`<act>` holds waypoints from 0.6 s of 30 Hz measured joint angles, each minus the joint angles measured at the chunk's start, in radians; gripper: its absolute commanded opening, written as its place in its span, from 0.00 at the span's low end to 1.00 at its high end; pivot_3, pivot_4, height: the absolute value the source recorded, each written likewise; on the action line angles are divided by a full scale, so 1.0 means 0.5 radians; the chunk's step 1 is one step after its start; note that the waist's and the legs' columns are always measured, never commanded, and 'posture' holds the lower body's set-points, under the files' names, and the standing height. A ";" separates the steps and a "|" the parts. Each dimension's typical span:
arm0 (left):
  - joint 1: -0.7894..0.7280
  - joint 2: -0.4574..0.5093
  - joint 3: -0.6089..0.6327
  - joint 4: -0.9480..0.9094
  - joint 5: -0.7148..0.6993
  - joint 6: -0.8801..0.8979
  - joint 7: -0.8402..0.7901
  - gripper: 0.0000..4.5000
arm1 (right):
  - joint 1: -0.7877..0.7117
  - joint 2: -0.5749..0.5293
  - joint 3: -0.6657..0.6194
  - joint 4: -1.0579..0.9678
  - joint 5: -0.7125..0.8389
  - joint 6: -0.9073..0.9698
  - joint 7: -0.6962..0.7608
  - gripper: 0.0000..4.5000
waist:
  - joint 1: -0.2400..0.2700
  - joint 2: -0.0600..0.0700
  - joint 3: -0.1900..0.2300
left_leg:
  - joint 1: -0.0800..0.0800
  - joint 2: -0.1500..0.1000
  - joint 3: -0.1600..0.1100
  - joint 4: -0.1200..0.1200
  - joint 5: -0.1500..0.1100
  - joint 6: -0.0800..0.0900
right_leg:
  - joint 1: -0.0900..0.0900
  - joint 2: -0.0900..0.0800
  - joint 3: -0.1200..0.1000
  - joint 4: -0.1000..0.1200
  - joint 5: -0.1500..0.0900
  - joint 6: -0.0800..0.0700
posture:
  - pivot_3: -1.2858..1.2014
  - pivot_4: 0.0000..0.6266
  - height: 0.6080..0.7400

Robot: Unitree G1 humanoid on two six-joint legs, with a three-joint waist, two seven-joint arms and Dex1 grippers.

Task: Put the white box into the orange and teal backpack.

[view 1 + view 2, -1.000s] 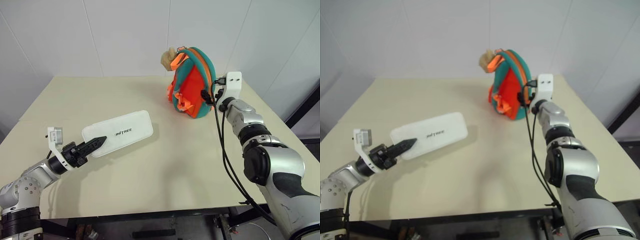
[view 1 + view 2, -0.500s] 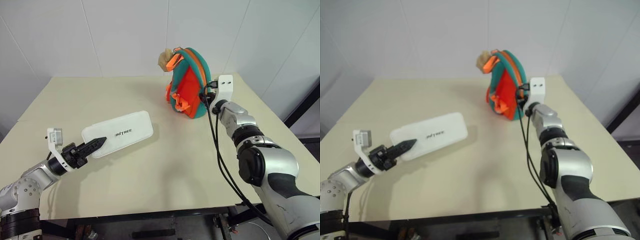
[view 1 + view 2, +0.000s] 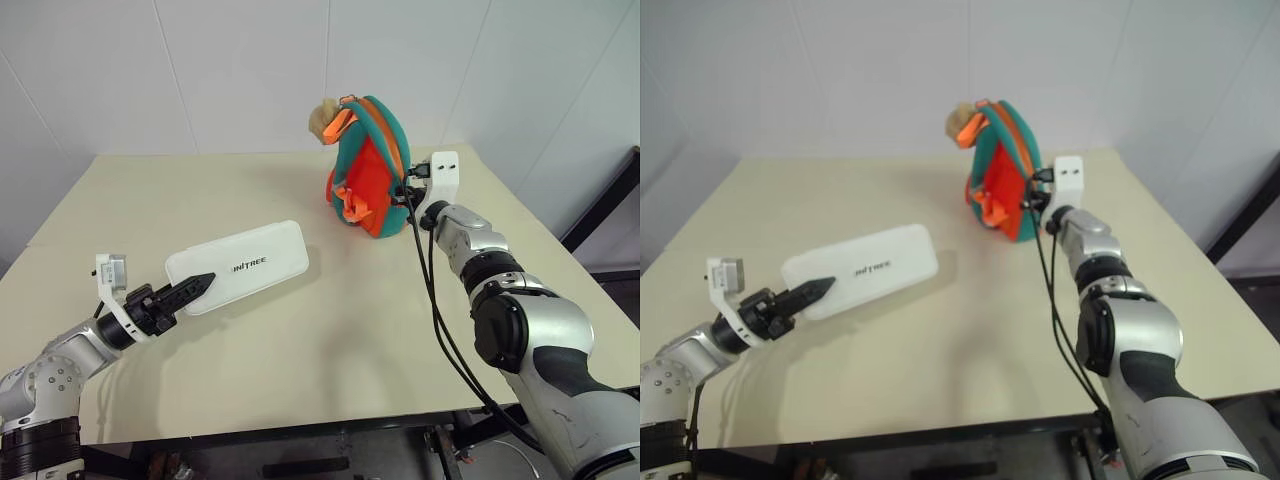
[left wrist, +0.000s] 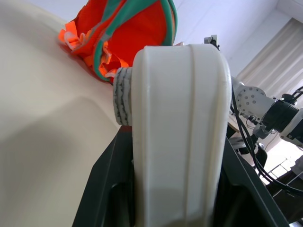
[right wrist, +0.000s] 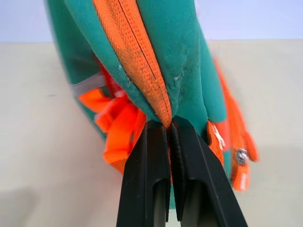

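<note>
The white box [image 3: 240, 264] is flat with dark lettering and hangs just above the table's left side. My left gripper [image 3: 198, 285] is shut on its near end. In the left wrist view the box [image 4: 177, 118] stands on edge between the black fingers [image 4: 105, 189]. The orange and teal backpack [image 3: 370, 170] stands upright at the far middle of the table, its tan plush ball [image 3: 322, 120] at the top left. My right gripper [image 5: 169, 124] is shut on the backpack's orange webbing and teal edge [image 5: 156, 71], at its right side [image 3: 405, 190].
The beige table [image 3: 350, 330] has open surface between the box and the backpack. White walls stand close behind the table. Black cables [image 3: 440, 320] hang along my right arm. The table's right edge lies just beyond that arm.
My right hand has swung left against the backpack and its fingers have shut on the backpack's edge; the backpack has shifted slightly left. The left arm and the box stayed still.
</note>
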 measured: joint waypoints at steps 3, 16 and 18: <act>-0.024 0.024 -0.011 0.024 0.004 -0.017 -0.016 0.30 | 0.000 -0.009 0.027 -0.020 0.017 0.083 0.355 0.01 | -0.002 0.000 0.000 | 0.000 0.000 0.000 0.000 0.000 0.000 | 0.000 0.001 0.000 0.001 0.000 0.000 | 0.52 0.24 1.00; -0.203 0.165 -0.090 0.319 0.110 -0.106 -0.157 0.30 | 0.153 -0.147 0.247 -0.509 0.102 0.692 1.228 0.01 | 0.007 0.000 0.000 | -0.001 0.000 0.000 -0.006 0.000 -0.001 | 0.000 0.001 -0.001 0.000 0.000 0.000 | 0.52 0.24 1.00; -0.203 0.165 -0.097 0.320 0.112 -0.110 -0.170 0.30 | 0.207 -0.191 0.256 -0.638 0.122 0.782 1.214 0.01 | 0.008 0.000 0.000 | -0.001 0.000 0.000 -0.007 0.000 -0.001 | 0.000 0.001 -0.001 0.000 0.000 0.001 | 0.52 0.24 1.00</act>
